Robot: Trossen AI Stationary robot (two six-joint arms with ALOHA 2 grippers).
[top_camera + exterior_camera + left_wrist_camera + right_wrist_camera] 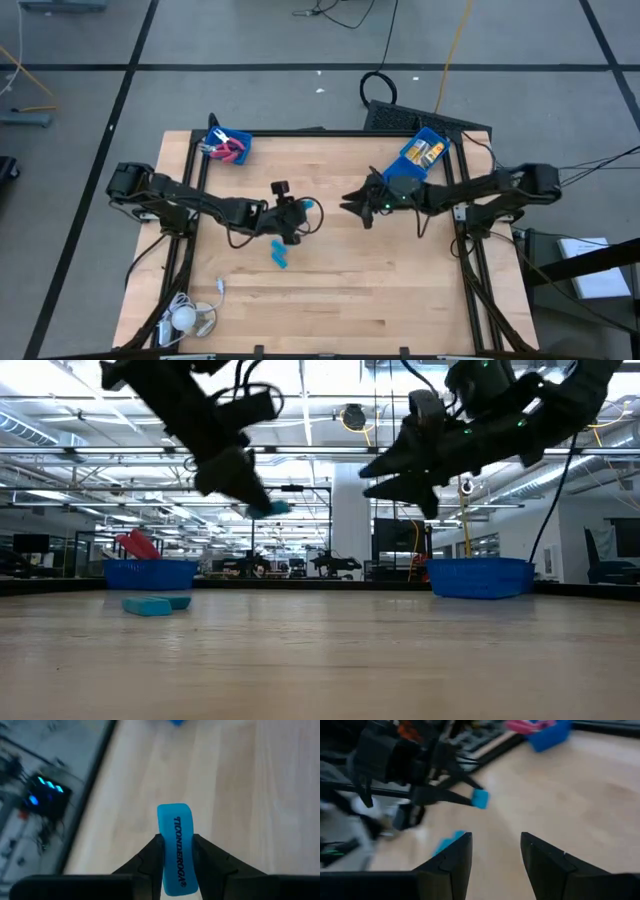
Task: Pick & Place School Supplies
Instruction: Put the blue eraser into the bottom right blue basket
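I judge the job well advanced but not complete. Nearest my vantage, two light-blue erasers (278, 253) lie loose on the bare table (380, 300), just beside one another and still to be collected; in the low view they show as a flat pair in front of the left bin.

Above and slightly beyond them, my left gripper (312, 209) is clamped on a third light-blue eraser (175, 847), held on edge between the fingers and lifted clear of the wood. It has not yet been put down in any container.

Facing it across a short gap, my right gripper (352, 202) hangs over mid-table with its fingers spread and nothing between them, as the right wrist view confirms.

Farthest back are the containers. The left blue bin (228, 146), at the far left corner, holds the pink-handled scissors (231, 152); I cannot count them. The right blue bin (424, 153), at the far right, holds yellow-orange packets (428, 152). I see no erasers in either bin, so that group appears to be what is left.
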